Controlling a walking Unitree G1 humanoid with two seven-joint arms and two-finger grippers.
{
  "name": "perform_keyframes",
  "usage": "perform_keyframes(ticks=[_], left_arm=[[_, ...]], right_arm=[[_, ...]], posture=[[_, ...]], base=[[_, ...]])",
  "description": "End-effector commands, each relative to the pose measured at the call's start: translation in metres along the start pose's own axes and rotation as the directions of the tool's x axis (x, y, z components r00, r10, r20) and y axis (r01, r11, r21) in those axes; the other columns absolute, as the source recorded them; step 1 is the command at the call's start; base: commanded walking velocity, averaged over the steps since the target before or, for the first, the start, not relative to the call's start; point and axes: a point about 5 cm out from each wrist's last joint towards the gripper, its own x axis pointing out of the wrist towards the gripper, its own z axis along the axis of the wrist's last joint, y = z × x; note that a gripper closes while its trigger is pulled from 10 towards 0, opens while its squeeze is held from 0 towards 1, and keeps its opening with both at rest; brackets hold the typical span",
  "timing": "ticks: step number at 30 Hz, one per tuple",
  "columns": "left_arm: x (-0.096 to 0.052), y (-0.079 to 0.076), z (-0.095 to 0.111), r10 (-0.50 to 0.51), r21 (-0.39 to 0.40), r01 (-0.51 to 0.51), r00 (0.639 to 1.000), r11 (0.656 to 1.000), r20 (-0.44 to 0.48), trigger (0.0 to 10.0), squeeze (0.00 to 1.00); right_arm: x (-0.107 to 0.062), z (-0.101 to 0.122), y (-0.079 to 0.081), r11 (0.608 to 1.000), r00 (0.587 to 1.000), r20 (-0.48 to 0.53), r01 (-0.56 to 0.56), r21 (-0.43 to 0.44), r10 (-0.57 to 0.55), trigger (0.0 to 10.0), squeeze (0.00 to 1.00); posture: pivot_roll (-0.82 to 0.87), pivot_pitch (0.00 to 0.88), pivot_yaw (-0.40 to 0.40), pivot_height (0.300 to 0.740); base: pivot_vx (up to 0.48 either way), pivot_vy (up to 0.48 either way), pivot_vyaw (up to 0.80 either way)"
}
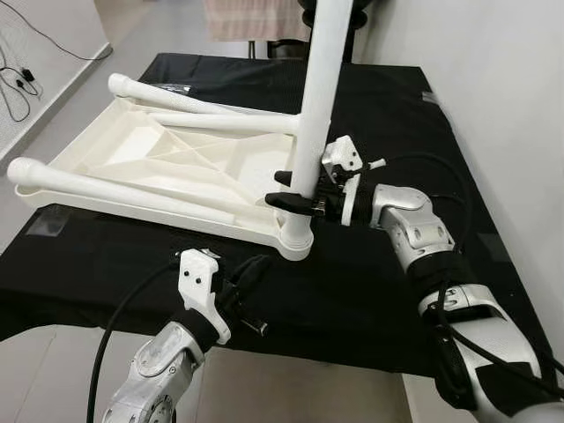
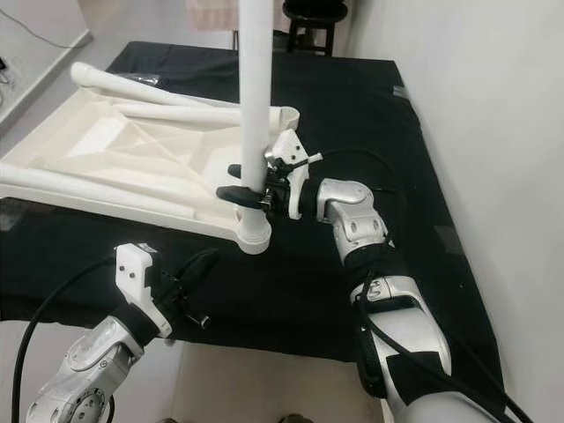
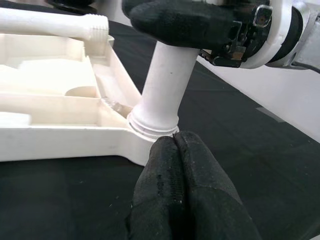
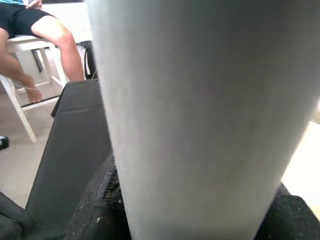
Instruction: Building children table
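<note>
right gripper (image 1: pixel 295 190) is clamped around the upright table leg (image 1: pixel 319 97), one black finger on each side, low on the shaft just above the corner socket (image 1: pixel 297 240). the leg is a smooth white plastic tube, standing vertical in that socket at the near corner of the upturned tabletop (image 1: pixel 150 163). left gripper (image 1: pixel 249 271) is held just in front of the same corner, fingers pressed together with nothing between them, tips close to the socket collar; contact cannot be confirmed.

the tabletop is a white moulded tray shape lying underside up, ribbed inside with diagonal webs. three more white legs are laid in and across it: one (image 1: pixel 115 187) along the near edge, rounded end at the far left, and two (image 1: pixel 189 102) toward the back, one with its rounded end sticking out over the rim. the whole part sits on a table covered with a matte black cloth (image 1: pixel 388 291).

left wrist view adds detail: the leg base (image 3: pixel 156 122) is seated in a ringed collar, a threaded leg end (image 3: pixel 95 26) is seen at the back, and the right gripper's padded black finger (image 3: pixel 180 22) is wrapped on the shaft above. right wrist view is mostly the white shaft (image 4: pixel 200 115) at close range, with textured black pads at its lower edge; behind it a seated person's bare legs (image 4: pixel 47 35) and a white chair frame (image 4: pixel 20 100) are seen on a tiled floor. a black stool (image 2: pixel 310 18) stands beyond the far end of the table.
</note>
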Motion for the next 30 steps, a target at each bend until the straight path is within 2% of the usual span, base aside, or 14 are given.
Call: perform_keyframes(ticks=[1,7,8,9,10,12,14,16,21,22,23,26,27,30], left_arm=[[-0.003,0.001,-0.003,0.008,-0.009,-0.008,1.000,1.000,-0.011,10.0,0.00],[-0.003,0.001,-0.002,0.010,-0.007,-0.010,1.000,1.000,-0.009,10.0,0.00],[-0.004,0.002,-0.001,0.010,-0.006,-0.010,1.000,1.000,-0.009,10.0,0.00],[-0.004,0.002,-0.001,0.010,-0.004,-0.010,1.000,1.000,-0.009,10.0,0.00],[-0.004,0.002,0.000,0.010,-0.003,-0.010,1.000,1.000,-0.010,10.0,0.00],[-0.004,0.002,0.000,0.010,-0.003,-0.010,1.000,1.000,-0.010,10.0,0.00],[-0.004,0.003,-0.001,0.011,0.000,-0.011,1.000,1.000,-0.012,10.0,0.00],[-0.003,0.004,-0.001,0.010,0.001,-0.010,1.000,1.000,-0.014,10.0,0.00],[-0.003,0.004,-0.002,0.009,0.000,-0.009,1.000,1.000,-0.015,10.0,0.00],[-0.002,0.004,-0.002,0.011,0.000,-0.011,1.000,1.000,-0.012,10.0,0.00],[-0.002,0.004,-0.001,0.014,0.002,-0.014,1.000,1.000,-0.010,10.0,0.00],[-0.002,0.004,-0.001,0.017,0.003,-0.017,1.000,1.000,-0.008,10.0,0.00],[-0.002,0.004,-0.002,0.018,0.004,-0.018,1.000,1.000,-0.007,10.0,0.00],[-0.001,0.004,-0.002,0.016,0.000,-0.016,1.000,1.000,-0.007,10.0,0.00]], right_arm=[[-0.013,-0.017,-0.006,0.993,0.992,-0.050,0.114,0.022,-0.112,0.0,0.00],[-0.024,-0.039,0.000,0.961,0.960,-0.099,0.268,0.068,-0.260,0.0,0.00],[-0.025,-0.056,0.008,0.910,0.901,-0.189,0.409,0.068,-0.391,0.0,0.00],[-0.024,-0.071,0.022,0.786,0.774,-0.252,0.614,0.073,-0.581,0.0,0.00],[-0.021,-0.079,0.042,0.714,0.706,-0.284,0.694,0.092,-0.649,0.0,0.00],[-0.021,-0.079,0.042,0.714,0.706,-0.284,0.694,0.092,-0.649,0.0,0.00],[-0.001,-0.073,0.069,0.702,0.702,-0.250,0.705,0.106,-0.667,0.0,0.00],[0.012,-0.066,0.069,0.739,0.736,-0.211,0.669,0.078,-0.644,0.0,0.00],[0.014,-0.066,0.065,0.742,0.738,-0.207,0.666,0.071,-0.642,0.0,0.00],[0.013,-0.064,0.055,0.727,0.719,-0.210,0.685,0.049,-0.663,6.2,0.00],[0.012,-0.061,0.045,0.713,0.703,-0.209,0.701,0.036,-0.680,10.0,0.00],[0.009,-0.056,0.038,0.702,0.694,-0.201,0.711,0.039,-0.692,10.0,0.00],[0.007,-0.050,0.030,0.706,0.699,-0.190,0.707,0.039,-0.690,10.0,1.00],[0.007,-0.036,0.017,0.755,0.754,-0.133,0.653,0.050,-0.643,10.0,1.00]], posture=[[0.04,0.129,-0.027,0.740],[0.03,0.141,-0.036,0.740],[0.03,0.142,-0.036,0.740],[0.03,0.150,-0.036,0.740],[0.03,0.151,-0.035,0.740],[0.03,0.151,-0.035,0.740],[0.03,0.141,-0.021,0.740],[0.03,0.138,-0.026,0.740],[0.03,0.138,-0.026,0.740],[0.03,0.134,-0.034,0.740],[0.03,0.133,-0.034,0.740],[0.03,0.131,-0.036,0.740],[0.03,0.130,-0.037,0.740],[0.03,0.128,-0.037,0.740]], base=[[0.000,0.000,0.00],[0.000,0.000,0.00],[0.000,0.000,0.00],[0.000,0.000,0.00],[0.000,0.000,0.00],[0.000,0.000,0.00],[0.000,0.000,0.00],[0.000,0.000,0.00],[0.000,0.000,0.00],[0.000,0.000,0.00],[0.000,0.000,0.00],[0.000,0.000,0.00],[0.000,0.000,0.00],[0.000,0.000,0.00]])
